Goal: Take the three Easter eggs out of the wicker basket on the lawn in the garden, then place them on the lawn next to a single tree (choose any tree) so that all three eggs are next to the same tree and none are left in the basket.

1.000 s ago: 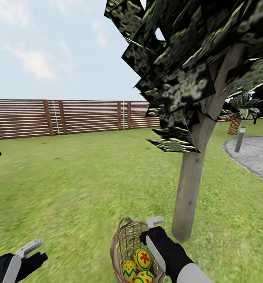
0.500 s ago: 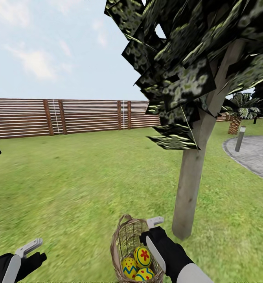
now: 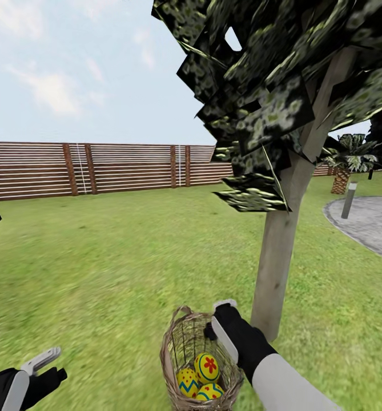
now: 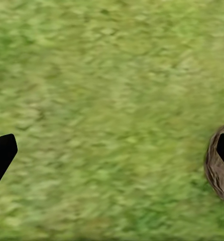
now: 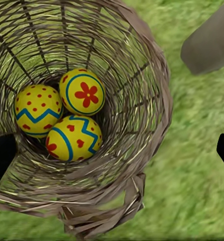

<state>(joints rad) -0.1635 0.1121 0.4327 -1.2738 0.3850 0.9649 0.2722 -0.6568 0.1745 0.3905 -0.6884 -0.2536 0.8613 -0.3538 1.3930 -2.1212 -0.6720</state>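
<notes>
**First onlooker:** Across the garden, the lawn (image 3: pixel 116 257) runs wide and green back to a slatted wooden fence (image 3: pixel 99 168). A paved grey area (image 3: pixel 368 225) curves in at the far right. Closer, the tree (image 3: pixel 279 257) stands with its thick bare trunk leaning slightly, dark blocky leaves overhead.

**Second onlooker:** And the basket?

**First onlooker:** The wicker basket (image 3: pixel 199 359) sits on the grass just beside the trunk's base, upright. All three Easter eggs (image 5: pixel 67 115) lie clustered at its bottom, touching one another. None is out yet, so I judge the removing has not begun.

**Second onlooker:** Where are the arms?

**First onlooker:** The right gripper (image 3: pixel 219 319) hovers above the basket's rim on the tree side, its fingers spread wide and holding nothing. The left gripper (image 3: pixel 42 365) hangs low over bare grass, well apart from the basket, also spread and empty.

**Second onlooker:** What does the next move call for?

**First onlooker:** Probably a reach straight down into the mouth to close on the topmost egg, the one with the red flower (image 5: pixel 83 92). The woven wall is narrow, so wide fingers could catch the rim or tip the basket. The trunk crowds one side; open grass lies on every other side for setting eggs down.
</notes>
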